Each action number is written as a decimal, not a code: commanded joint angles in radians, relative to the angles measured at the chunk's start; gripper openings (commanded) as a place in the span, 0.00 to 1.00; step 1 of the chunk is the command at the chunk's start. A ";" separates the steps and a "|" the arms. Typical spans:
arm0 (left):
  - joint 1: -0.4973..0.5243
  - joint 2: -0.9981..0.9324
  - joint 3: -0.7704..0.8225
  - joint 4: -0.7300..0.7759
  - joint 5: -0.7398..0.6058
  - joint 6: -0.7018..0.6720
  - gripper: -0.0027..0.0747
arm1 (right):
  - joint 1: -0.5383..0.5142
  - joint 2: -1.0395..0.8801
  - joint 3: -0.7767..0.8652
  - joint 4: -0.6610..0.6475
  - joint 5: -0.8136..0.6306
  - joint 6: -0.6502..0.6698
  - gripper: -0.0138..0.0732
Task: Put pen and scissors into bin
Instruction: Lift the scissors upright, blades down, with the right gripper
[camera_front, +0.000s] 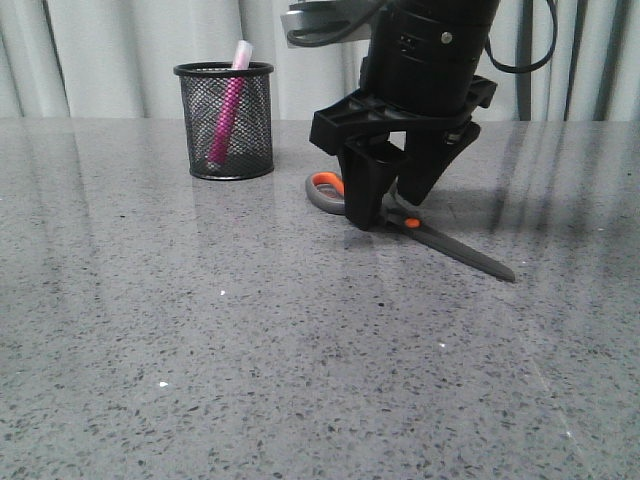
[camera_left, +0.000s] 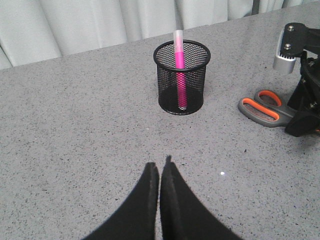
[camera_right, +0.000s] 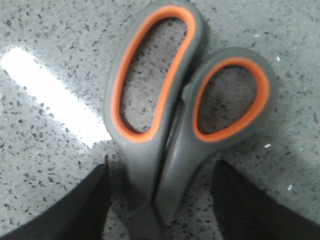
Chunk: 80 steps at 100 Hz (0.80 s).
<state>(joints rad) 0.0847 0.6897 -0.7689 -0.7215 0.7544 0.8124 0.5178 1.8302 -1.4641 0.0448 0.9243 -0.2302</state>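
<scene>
In the lower middle of the left wrist view, the left gripper (camera_left: 160, 172) is waiting with its jaws pressed together, holding nothing. At the centre right of the front view, the right gripper (camera_front: 390, 205) is standing over the scissors (camera_front: 420, 225), which are lying flat on the tabletop (camera_front: 300, 350), its jaws spread wide either side of the neck below the handles. They should be closing squarely there, before lifting. Farther back, upper left, the bin (camera_front: 224, 120) is already holding the pen (camera_front: 228, 115) upright.
</scene>
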 joint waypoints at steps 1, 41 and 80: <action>0.003 -0.003 -0.027 -0.041 -0.051 -0.012 0.01 | 0.002 -0.030 -0.019 -0.013 -0.004 -0.005 0.49; 0.003 -0.003 -0.027 -0.041 -0.051 -0.012 0.01 | 0.002 -0.034 -0.019 -0.006 0.033 -0.005 0.07; 0.003 -0.003 -0.027 -0.041 -0.051 -0.012 0.01 | 0.000 -0.239 0.005 0.114 -0.187 -0.005 0.07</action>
<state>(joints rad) 0.0847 0.6897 -0.7689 -0.7215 0.7544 0.8124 0.5218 1.6979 -1.4503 0.1201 0.8521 -0.2283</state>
